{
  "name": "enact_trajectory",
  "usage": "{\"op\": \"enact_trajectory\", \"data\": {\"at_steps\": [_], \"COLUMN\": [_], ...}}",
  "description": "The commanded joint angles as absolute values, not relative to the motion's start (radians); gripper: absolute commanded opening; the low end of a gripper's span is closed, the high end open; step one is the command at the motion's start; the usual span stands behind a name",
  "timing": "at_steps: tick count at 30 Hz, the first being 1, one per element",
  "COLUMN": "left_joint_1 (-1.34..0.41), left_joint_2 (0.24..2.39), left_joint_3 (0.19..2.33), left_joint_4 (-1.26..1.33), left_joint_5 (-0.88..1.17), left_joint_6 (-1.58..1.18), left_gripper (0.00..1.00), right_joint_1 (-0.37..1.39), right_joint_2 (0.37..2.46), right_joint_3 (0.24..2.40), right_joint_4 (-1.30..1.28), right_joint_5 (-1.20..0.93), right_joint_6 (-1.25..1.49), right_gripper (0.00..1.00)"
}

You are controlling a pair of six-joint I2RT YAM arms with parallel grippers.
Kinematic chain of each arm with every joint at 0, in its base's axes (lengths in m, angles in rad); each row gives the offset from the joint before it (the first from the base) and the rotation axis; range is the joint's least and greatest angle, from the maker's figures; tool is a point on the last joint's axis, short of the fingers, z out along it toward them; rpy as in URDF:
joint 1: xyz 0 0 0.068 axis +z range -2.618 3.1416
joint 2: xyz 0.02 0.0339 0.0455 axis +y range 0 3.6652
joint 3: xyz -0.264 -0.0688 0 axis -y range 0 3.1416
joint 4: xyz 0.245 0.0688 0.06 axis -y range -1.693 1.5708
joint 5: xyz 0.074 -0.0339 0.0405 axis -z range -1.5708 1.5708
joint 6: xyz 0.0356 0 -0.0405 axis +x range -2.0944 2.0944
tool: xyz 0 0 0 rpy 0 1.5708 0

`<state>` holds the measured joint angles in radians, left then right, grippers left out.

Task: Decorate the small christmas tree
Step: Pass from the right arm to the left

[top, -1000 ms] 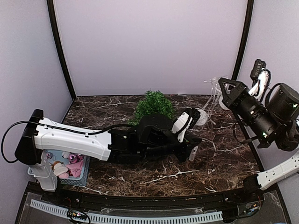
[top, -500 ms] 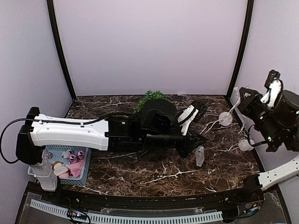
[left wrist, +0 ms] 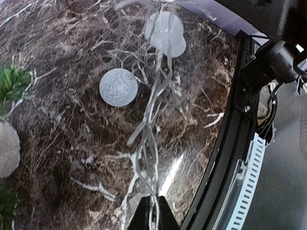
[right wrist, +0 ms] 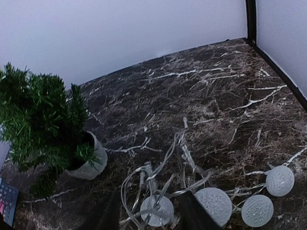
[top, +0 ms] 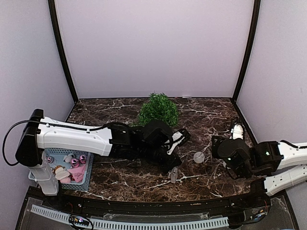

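This is a robot lab, a small test booth, not a home. Two robot arms, the left arm [top: 72,139] and the right arm [top: 283,155], are fixed at the near edge of a dark, marble-look worktop [top: 216,110]. Far past the left claw [left wrist: 153,207] stand plain pale purple walls [top: 153,48] with black posts [top: 61,52] in the corners. Back behind the claw, by the arm bases, a black rail [top: 144,205] and a white toothed cable strip [top: 144,223] run along the front edge. A black cable [top: 5,143] loops out of the left arm.
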<state>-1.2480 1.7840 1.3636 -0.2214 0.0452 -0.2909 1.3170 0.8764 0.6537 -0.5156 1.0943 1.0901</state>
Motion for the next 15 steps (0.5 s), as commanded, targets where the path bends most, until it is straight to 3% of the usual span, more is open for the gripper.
{"op": "enact_trajectory", "data": {"at_steps": [1,4,6,15], "left_joint_1": [-1.226,-1.215,-1.204,-1.19], "left_joint_2": [1.66,1.625,1.6,1.53], "left_joint_3": [1.328,1.298,1.274,1.249], "left_joint_4": [-0.331,-0.381,-0.392,-0.414], "left_joint_5": [0.056,0.091,0.138,0.344], "left_joint_6": [-0.26,-0.236,-0.212,-0.16], "left_gripper": [0.0,0.0,0.0,0.0], "right_joint_1": [1.309,1.308,1.294,1.128], "right_joint_2": [0.88,0.837,0.79,0.749], "right_joint_3": [0.69,0.713,0.698,0.495], "right_joint_4": [-0.51,-0.489,-0.404,0.107], "right_joint_5": [0.888,0.761,0.619,-0.133], "right_joint_6": [1.079,0.947,0.838,0.682], "right_gripper": [0.69,0.86,0.9,0.9]}}
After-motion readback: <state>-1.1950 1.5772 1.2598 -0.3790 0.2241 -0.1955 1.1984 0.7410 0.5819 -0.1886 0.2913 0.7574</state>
